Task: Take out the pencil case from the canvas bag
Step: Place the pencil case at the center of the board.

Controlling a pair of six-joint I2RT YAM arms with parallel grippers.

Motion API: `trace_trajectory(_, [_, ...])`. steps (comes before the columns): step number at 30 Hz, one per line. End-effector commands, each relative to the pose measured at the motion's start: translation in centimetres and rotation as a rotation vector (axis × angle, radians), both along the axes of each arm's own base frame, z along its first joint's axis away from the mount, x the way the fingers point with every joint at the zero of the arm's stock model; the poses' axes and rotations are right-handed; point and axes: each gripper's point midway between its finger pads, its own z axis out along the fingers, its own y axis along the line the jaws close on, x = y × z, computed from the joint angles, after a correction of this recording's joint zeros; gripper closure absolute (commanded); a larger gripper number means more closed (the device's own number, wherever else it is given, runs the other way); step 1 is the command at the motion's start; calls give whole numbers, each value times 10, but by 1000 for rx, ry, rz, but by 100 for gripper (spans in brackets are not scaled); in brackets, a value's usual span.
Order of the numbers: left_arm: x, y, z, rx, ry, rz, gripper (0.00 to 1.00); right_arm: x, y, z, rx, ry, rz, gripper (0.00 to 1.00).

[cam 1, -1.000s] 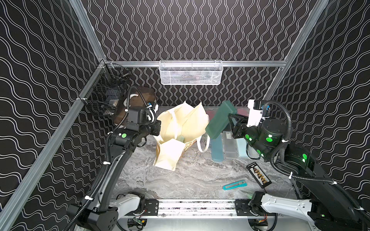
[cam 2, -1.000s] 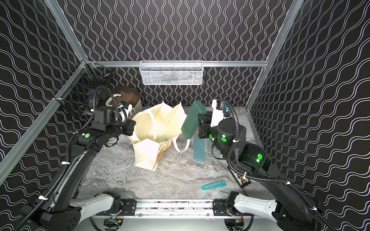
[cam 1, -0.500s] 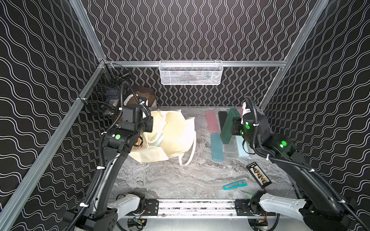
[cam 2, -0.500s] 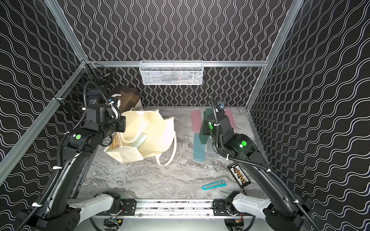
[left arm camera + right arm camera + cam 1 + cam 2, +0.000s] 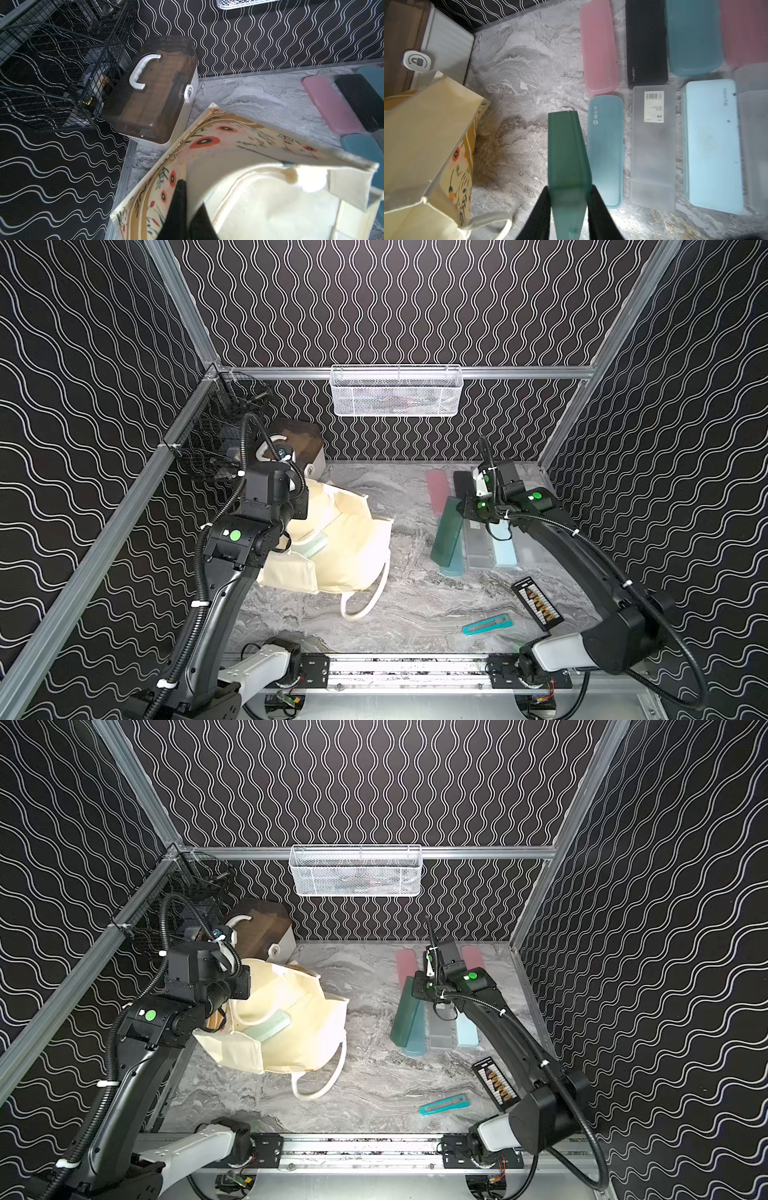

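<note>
The dark green pencil case [image 5: 568, 153] is out of the canvas bag [image 5: 349, 547] and in the grip of the right end effector [image 5: 570, 187], whose two black fingers stand partly closed on the sides of one end. The case stands on its narrow edge, just beside a teal case [image 5: 605, 149] on that case's bag side; whether its far end touches the tabletop [image 5: 415, 605] I cannot tell. It is apart from the bag, with bare tabletop between them.

The bag slumps on the left part of the tabletop with its mouth open, one loop handle trailing toward the front. In a top view a pale green case [image 5: 270, 1025] lies inside it. The left end effector [image 5: 190, 207] is closed tight on the bag's rim, one finger on the floral outer side, the other inside.

Next to the teal case lie a frosted case [image 5: 653, 145], a light blue case [image 5: 712, 145], a pink case [image 5: 599, 47] and a black case [image 5: 645, 41]. A brown-lidded box [image 5: 149, 89] stands behind the bag. Nearer the front lie a teal utility knife [image 5: 486, 624] and a black card [image 5: 538, 603].
</note>
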Motion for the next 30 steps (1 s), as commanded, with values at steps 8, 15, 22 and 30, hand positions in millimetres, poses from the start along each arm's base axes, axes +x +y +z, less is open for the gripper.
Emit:
trace_trajectory(8, [7,-15,21,-57,-75,-73,100,12,54,-44,218,213,163,87])
trace_trajectory(15, [6,-22,27,-78,-79,-113,100,27,73,-76,293,325,243,86])
trace_trajectory(22, [3,-18,27,-59,-71,-94,100,37,81,-118,344,486,309,84])
trace_trajectory(30, [1,-17,21,-58,-51,-89,100,62,68,-162,258,537,236,65])
